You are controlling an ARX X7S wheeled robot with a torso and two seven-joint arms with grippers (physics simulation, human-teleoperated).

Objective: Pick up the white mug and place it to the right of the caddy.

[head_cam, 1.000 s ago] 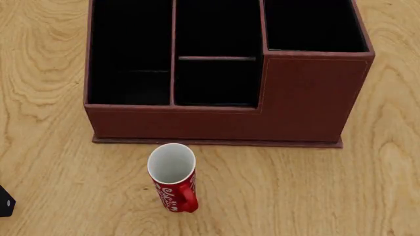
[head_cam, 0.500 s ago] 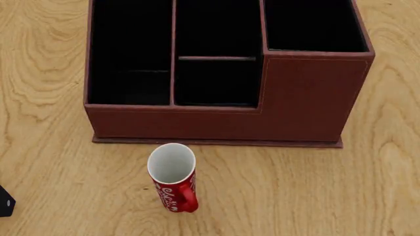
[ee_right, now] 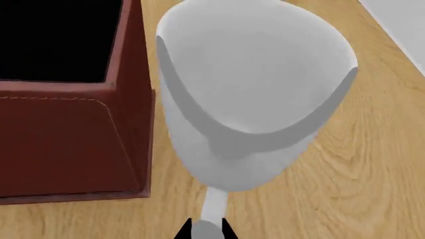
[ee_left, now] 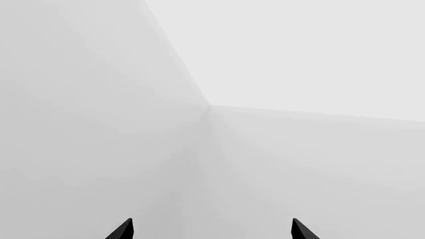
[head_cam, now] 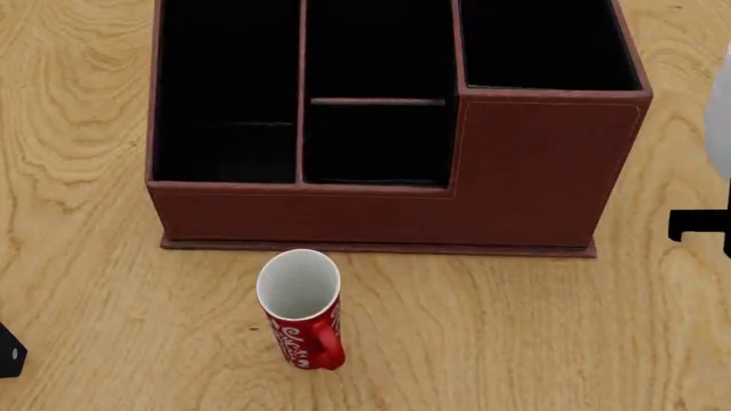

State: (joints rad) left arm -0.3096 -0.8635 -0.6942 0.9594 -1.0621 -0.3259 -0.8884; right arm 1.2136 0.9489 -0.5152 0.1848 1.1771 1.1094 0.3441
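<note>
The white mug (ee_right: 252, 94) is held by its handle in my right gripper (ee_right: 206, 232), whose jaws are shut on the handle. The mug is close beside the taller right end of the reddish-brown caddy (ee_right: 66, 129). I cannot tell whether it touches the table. In the head view only a sliver of the white mug (head_cam: 721, 111) shows at the right edge, with part of my right gripper (head_cam: 701, 228) below it, right of the caddy (head_cam: 389, 214). My left gripper (ee_left: 212, 232) is open and empty, facing a plain pale wall corner.
A slim red mug with white patterns (head_cam: 301, 306) stands upright on the wooden table (head_cam: 514, 334), just in front of the caddy's left half. A small black part (head_cam: 9, 351) shows at the lower left edge of the head view.
The white mug and part of my right gripper have come into the head view at its right edge. The caddy and the red mug have not moved.
</note>
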